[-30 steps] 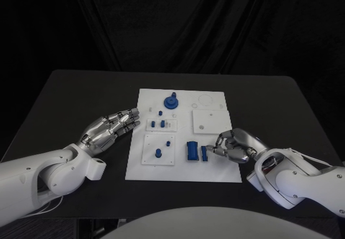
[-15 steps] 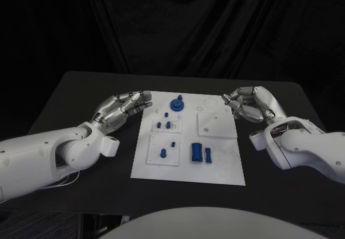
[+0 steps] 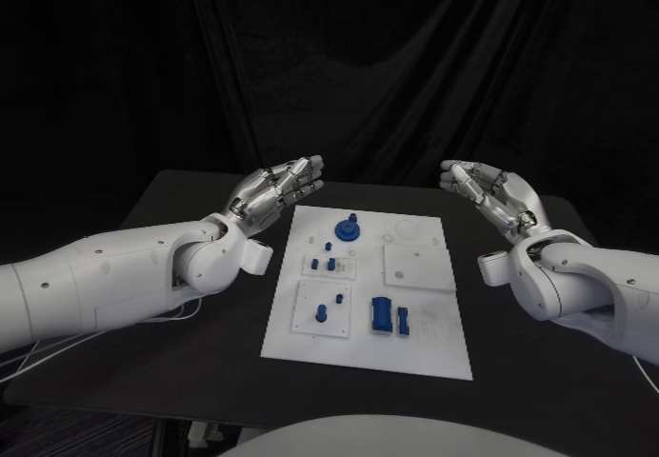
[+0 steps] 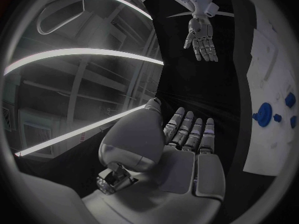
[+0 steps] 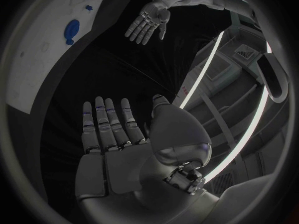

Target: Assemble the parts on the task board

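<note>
The white task board (image 3: 432, 328) lies in the middle of the black table. On it stand a round blue part (image 3: 348, 228) at the far end, small blue pegs (image 3: 324, 263) in the middle, and two upright blue blocks (image 3: 382, 314) near the front. My left hand (image 3: 279, 187) is raised above the board's far left corner, fingers stretched out and holding nothing. My right hand (image 3: 485, 190) is raised above the far right corner, fingers apart and empty. The left wrist view shows my left hand (image 4: 187, 149), the right hand (image 4: 201, 37) opposite, and the board (image 4: 268, 109). The right wrist view shows my right hand (image 5: 115, 134) flat.
Two white square plates (image 3: 416, 268) (image 3: 327, 308) sit on the board. The black table (image 3: 179, 286) has bare room on both sides of the board. A dark curtain hangs behind.
Both hands have moved toward the far end of the board. The right hand's curled fingers have spread flat. The camera has tilted up.
</note>
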Robot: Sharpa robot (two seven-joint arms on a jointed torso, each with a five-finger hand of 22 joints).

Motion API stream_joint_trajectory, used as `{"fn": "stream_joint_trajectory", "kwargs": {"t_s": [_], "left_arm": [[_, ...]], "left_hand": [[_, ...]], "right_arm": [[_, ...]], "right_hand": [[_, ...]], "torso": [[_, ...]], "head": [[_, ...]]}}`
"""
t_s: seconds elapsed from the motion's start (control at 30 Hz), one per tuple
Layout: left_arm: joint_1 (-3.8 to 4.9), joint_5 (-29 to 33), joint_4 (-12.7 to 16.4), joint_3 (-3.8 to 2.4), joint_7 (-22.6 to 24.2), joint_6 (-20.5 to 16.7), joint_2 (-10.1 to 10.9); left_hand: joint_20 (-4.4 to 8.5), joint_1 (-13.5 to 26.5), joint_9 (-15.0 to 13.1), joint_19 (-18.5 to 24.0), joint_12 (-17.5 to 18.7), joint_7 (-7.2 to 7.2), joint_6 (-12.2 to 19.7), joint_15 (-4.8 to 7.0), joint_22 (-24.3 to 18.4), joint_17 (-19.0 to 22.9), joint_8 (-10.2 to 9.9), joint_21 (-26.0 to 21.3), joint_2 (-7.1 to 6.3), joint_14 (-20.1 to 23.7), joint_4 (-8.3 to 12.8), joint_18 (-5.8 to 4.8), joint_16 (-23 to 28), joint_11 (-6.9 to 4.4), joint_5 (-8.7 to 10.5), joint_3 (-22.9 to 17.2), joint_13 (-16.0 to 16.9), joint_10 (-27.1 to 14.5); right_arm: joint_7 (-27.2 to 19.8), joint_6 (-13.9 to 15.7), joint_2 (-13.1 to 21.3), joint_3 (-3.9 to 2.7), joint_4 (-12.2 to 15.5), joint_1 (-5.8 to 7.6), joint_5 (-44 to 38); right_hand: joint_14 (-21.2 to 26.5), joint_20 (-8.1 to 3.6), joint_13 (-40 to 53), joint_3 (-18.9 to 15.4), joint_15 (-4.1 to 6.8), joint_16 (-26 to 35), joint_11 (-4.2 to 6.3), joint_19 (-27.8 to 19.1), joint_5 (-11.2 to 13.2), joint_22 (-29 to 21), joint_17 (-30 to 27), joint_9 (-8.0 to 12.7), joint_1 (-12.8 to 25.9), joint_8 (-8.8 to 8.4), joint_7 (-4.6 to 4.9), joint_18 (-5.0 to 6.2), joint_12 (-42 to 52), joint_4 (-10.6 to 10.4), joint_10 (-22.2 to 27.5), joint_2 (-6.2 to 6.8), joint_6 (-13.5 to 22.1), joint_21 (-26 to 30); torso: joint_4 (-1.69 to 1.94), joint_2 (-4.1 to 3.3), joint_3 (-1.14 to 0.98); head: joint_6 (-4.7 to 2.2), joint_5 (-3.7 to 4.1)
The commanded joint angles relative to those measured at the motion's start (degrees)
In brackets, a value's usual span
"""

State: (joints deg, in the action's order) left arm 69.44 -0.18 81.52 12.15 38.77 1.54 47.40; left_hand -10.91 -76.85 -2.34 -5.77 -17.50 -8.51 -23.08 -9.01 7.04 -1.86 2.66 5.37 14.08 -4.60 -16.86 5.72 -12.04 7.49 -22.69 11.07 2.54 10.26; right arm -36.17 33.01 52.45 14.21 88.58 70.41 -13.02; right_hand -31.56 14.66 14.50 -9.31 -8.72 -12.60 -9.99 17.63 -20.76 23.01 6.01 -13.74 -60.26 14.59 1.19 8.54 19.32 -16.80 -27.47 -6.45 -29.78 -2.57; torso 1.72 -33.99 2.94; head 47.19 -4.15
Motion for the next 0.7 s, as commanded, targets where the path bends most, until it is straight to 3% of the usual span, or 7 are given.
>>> {"fn": "stream_joint_trajectory", "kwargs": {"t_s": [0.03,0.2,0.23,0.27,0.3,0.43,0.7], "left_arm": [[0.12,0.76,-2.01,-0.08,11.06,2.53,-1.43],[-0.24,0.79,-5.34,-0.08,9.55,2.89,-3.94],[-0.07,0.30,-4.55,-0.02,0.02,1.11,-3.34],[-0.08,0.30,-4.53,-0.03,0.01,1.05,-3.34],[-0.14,0.30,-4.45,-0.11,-0.04,0.75,-3.34],[-0.54,0.29,-3.88,-0.64,-0.44,-1.30,-3.31],[-2.74,0.26,-0.79,-3.53,-2.58,-12.45,-3.16]], "left_hand": [[-1.39,2.04,0.56,2.59,5.03,4.96,7.82,-0.88,-2.28,0.52,-0.94,-2.02,0.64,2.53,0.07,0.68,4.14,-3.82,5.02,2.42,-0.52,-5.03],[-3.64,4.07,1.35,3.94,11.27,17.42,16.54,-0.05,-3.67,1.34,-1.71,-3.14,1.53,4.49,0.11,3.25,9.38,-7.18,10.51,5.79,-1.47,-9.79],[1.08,25.60,2.34,5.77,12.46,12.99,17.40,2.71,-7.04,1.86,-2.66,-5.37,-3.17,4.60,5.13,-0.10,12.04,-7.49,13.72,0.39,-2.54,-10.26],[0.99,25.91,2.34,5.77,13.10,14.46,18.35,2.85,-7.04,1.86,-2.66,-5.37,-3.17,4.60,5.15,-0.11,12.04,-7.49,14.07,0.60,-2.54,-10.26],[1.10,28.19,2.34,5.77,17.50,14.84,18.79,3.07,-7.04,1.86,-2.66,-5.37,-3.60,4.60,5.58,-0.10,12.04,-7.49,14.54,0.25,-2.54,-10.26],[2.48,35.12,2.34,5.77,17.50,14.02,23.08,3.81,-7.04,1.86,-2.66,-5.37,-5.07,4.60,7.18,-0.11,12.04,-7.49,15.72,-1.36,-2.54,-10.26],[4.99,47.56,2.34,5.77,17.50,8.51,23.08,9.01,-7.04,1.86,-2.66,-5.37,-7.76,4.60,10.08,-1.44,12.04,-7.49,17.81,-4.25,-2.54,-10.26]], "right_arm": [[-6.02,-6.44,-0.42,-0.02,-0.94,-0.67,5.34],[-5.97,-9.01,-0.78,-0.02,-2.12,-1.96,5.69],[-1.98,-4.52,-0.78,0.00,-1.78,-1.50,3.33],[-1.95,-4.47,-0.80,-0.05,-1.77,-1.53,3.37],[-1.79,-4.17,-0.94,-0.32,-1.71,-1.70,3.56],[-0.69,-2.12,-1.85,-2.19,-1.30,-2.84,4.83],[4.43,7.46,-6.13,-10.90,0.63,-8.21,10.76]], "right_hand": [[9.73,0.41,-3.28,-2.18,0.98,2.84,1.59,-10.35,0.46,-10.83,-2.63,4.33,-0.74,-3.14,-2.20,0.82,-0.51,0.01,5.66,-1.28,4.73,0.97],[22.72,0.52,-8.44,-5.55,2.44,5.47,4.17,-14.88,0.97,-16.82,-3.77,9.81,-2.15,-8.52,-5.89,1.66,-2.35,0.04,18.23,-3.26,12.32,1.59],[24.01,-4.03,-9.74,-0.65,4.14,7.47,5.66,-17.63,6.66,-18.27,-6.01,13.74,16.62,-9.66,-1.19,-1.93,-7.49,5.04,19.66,0.16,16.71,2.57],[25.16,-5.12,-10.39,0.27,4.70,8.02,9.99,-17.63,8.15,-18.89,-6.01,13.74,19.21,-10.37,-1.19,-2.05,-8.77,6.25,20.78,0.10,18.31,2.57],[26.59,-7.16,-14.50,2.25,8.72,12.60,9.99,-17.63,10.89,-23.01,-6.01,13.74,28.45,-14.59,-1.19,-3.35,-11.08,8.55,22.33,1.10,20.84,2.57],[31.56,-14.66,-14.50,9.31,8.72,12.60,9.99,-17.63,15.86,-23.01,-6.01,13.74,44.54,-14.59,-1.19,-8.54,-15.21,12.50,27.47,6.45,25.32,2.57],[31.56,-14.66,-14.50,9.31,8.72,12.60,9.99,-17.63,20.76,-23.01,-6.01,13.74,60.26,-14.59,-1.19,-8.54,-19.32,16.80,27.47,6.45,29.78,2.57]], "torso": [[-0.87,2.95,-0.35],[-1.62,4.11,-0.87],[-0.92,2.73,-0.42],[-0.92,2.73,-0.43],[-0.93,2.73,-0.46],[-0.99,2.74,-0.64],[-1.31,2.77,-1.66]], "head": [[0.92,-1.01],[1.07,-1.46],[0.98,-1.15],[0.95,-1.14],[0.80,-1.08],[-0.23,-0.68],[-5.81,1.46]]}}
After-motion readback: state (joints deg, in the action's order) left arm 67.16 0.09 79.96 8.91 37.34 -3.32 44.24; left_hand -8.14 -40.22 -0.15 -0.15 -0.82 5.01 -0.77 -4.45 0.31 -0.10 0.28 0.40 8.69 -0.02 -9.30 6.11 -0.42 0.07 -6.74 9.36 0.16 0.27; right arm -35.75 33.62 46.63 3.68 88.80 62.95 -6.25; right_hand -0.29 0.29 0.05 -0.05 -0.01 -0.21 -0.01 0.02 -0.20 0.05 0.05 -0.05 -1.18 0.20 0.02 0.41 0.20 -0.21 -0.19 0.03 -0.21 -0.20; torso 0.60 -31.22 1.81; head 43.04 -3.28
